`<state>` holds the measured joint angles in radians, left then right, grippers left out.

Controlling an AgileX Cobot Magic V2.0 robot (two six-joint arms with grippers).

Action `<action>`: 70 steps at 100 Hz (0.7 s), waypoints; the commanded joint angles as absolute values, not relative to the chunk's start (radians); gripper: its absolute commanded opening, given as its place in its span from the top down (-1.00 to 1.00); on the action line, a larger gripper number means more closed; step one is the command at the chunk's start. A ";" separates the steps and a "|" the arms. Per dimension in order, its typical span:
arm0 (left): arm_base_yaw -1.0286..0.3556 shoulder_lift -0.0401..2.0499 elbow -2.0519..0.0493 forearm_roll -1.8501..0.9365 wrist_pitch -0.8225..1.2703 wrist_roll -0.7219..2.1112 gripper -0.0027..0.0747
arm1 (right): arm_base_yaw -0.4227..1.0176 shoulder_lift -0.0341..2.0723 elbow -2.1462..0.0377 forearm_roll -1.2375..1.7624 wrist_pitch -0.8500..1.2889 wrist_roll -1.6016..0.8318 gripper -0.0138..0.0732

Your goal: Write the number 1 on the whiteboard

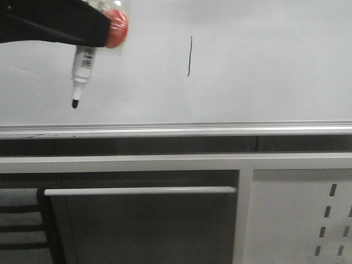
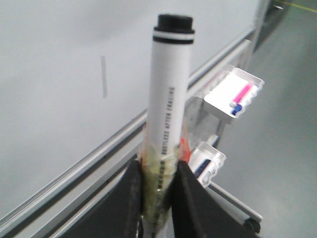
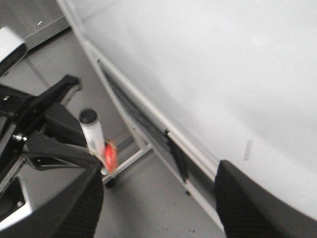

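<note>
Number 1 (image 1: pixel 189 56) on whiteboard (image 1: pixel 264 66); left gripper (image 2: pixel 158 191) pinching barcode-labelled marker (image 1: pixel 82 69); right gripper (image 3: pixel 158 198) spread.

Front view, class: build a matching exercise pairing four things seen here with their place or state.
Things:
1. marker
2. number 1
3. whiteboard
4. perforated panel

Places or states:
A. below the board, lower right
B. thin black stroke on the board
C. held in the left gripper, tip pointing down
D. silver rim along its lower edge

Pairs: 1-C, 2-B, 3-D, 4-A
</note>
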<state>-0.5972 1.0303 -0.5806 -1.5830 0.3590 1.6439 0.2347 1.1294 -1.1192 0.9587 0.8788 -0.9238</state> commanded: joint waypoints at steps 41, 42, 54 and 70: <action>-0.599 1.111 -0.695 -1.858 0.118 1.899 0.98 | 0.187 1.059 -1.151 1.018 0.819 -0.921 -0.32; -0.599 1.119 -0.699 -1.858 0.118 1.903 0.98 | 0.187 1.059 -1.151 1.018 0.819 -0.921 -0.32; -0.599 1.184 -0.761 -1.858 0.079 1.906 0.98 | 0.187 1.059 -1.151 1.018 0.819 -0.921 -0.32; -0.597 1.245 -0.824 -1.858 0.060 1.929 0.98 | 0.187 1.059 -1.151 1.018 0.819 -0.921 -0.32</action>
